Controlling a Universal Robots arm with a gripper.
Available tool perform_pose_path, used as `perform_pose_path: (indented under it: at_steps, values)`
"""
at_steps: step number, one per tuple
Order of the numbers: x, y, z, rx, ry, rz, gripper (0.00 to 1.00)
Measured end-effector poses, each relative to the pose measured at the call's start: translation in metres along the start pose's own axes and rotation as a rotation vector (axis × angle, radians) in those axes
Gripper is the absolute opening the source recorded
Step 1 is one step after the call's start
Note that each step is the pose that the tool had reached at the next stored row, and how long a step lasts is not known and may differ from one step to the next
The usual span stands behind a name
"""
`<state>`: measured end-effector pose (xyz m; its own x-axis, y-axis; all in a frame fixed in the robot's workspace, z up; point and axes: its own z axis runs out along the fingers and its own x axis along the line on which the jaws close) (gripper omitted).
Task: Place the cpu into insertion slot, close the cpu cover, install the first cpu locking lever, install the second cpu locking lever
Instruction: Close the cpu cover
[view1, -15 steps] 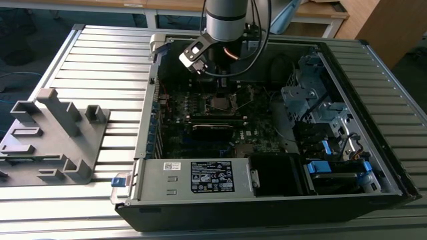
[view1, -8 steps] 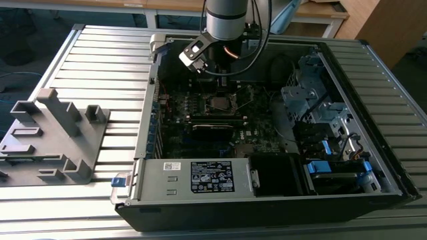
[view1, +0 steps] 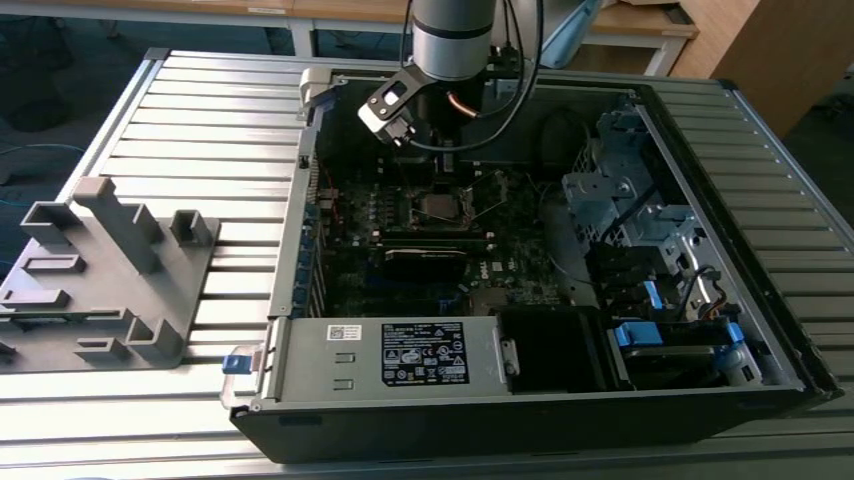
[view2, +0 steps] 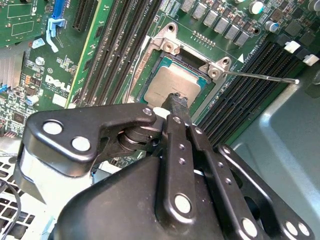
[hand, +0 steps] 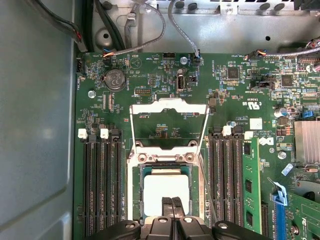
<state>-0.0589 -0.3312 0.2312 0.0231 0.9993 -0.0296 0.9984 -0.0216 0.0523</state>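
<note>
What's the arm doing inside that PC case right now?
The arm reaches into the open computer case. Its end effector, fingers shut, hangs right over the chip, which lies seated on the motherboard. The hinged cover stands flipped up, not closed, and a locking lever sticks out free beside the chip. Chip in; cover and levers not yet done.

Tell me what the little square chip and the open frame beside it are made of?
The cpu looks like dull silvery metal on top, with a flat matte sheen. The cpu cover looks like thin bright metal, probably steel; its narrow bars glint.
</note>
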Motion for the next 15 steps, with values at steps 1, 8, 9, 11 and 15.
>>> perform_pose_path:
  at_steps: [1,8,9,11,15]
  values:
    - [-0.0001,0.0,-0.0004,0.0002,-0.0004,0.0,0.1]
    - [-0.0003,0.0005,-0.0094,0.0,0.0,0.0,0.1]
    - [-0.0004,0.0006,-0.0114,0.0,-0.0001,0.0,0.1]
    - [-0.0004,0.0008,-0.015,0.0,0.0,0.0,0.1]
    - [-0.0006,0.0011,-0.0205,0.0,0.0,0.0,0.1]
